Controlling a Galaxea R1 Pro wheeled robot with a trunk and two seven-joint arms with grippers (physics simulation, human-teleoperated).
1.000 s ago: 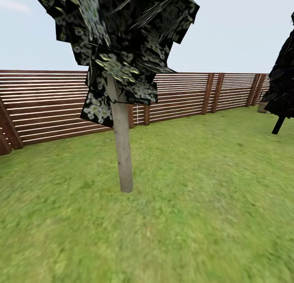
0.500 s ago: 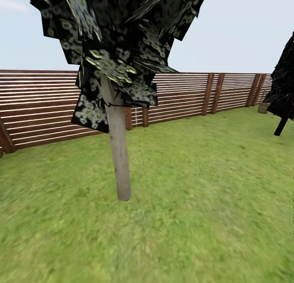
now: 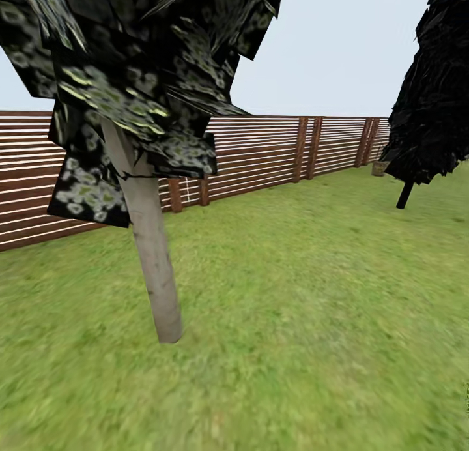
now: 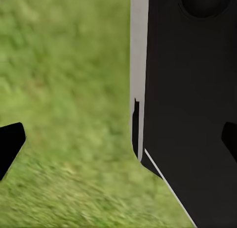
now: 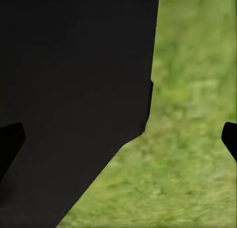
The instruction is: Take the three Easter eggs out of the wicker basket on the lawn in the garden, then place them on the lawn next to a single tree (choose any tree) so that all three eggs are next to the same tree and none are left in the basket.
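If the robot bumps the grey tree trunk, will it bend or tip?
Probably neither: the trunk looks slender but straight and rooted in the lawn. Its broad canopy suggests a heavy top, so likely immovable.

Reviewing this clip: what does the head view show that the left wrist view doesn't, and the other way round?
Head view: the tree with its grey-brown trunk and dark leafy canopy, a slatted wooden fence behind it, a near-black cypress at the right, and sky.

Left wrist view: the left gripper, its dark fingertips wide apart at the picture's two edges with nothing between them, and a large black robot body panel with a pale edge.

Shared: the lawn, mottled green grass, which the wrist camera sees close up.
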